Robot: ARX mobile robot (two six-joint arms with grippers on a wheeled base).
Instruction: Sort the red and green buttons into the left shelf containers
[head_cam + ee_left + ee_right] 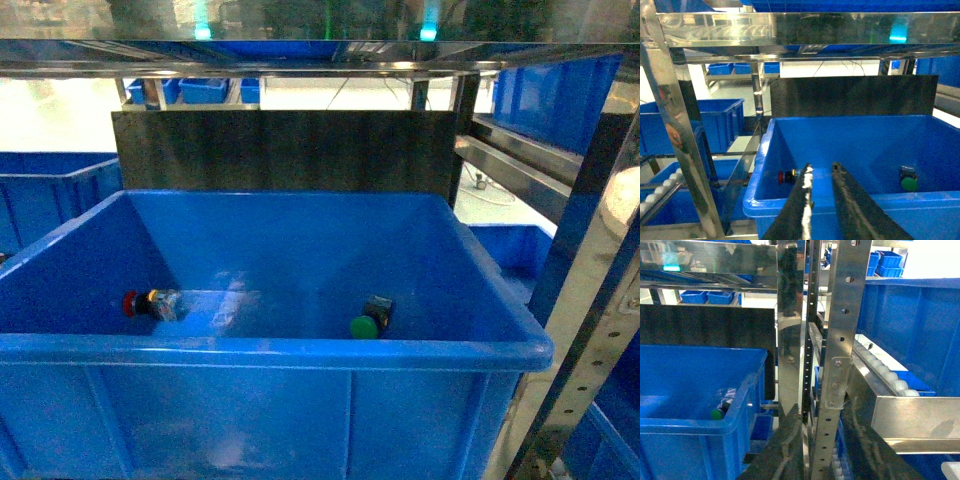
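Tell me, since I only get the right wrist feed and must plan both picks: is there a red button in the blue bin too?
Observer: Yes. The red button lies on its side on the floor of the blue bin, near the left wall.
Operator: Is the left gripper ready for it?
Observer: The left gripper is open and empty, its tips at the bin's near rim, with the red button just to their left in the left wrist view.

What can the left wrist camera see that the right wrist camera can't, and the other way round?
Only the left wrist view shows the red button and the left gripper, open just before the bin. Both wrist views show a roller track beside a perforated steel post. Both show the blue bin, the green button lying in it, and the dark panel behind.
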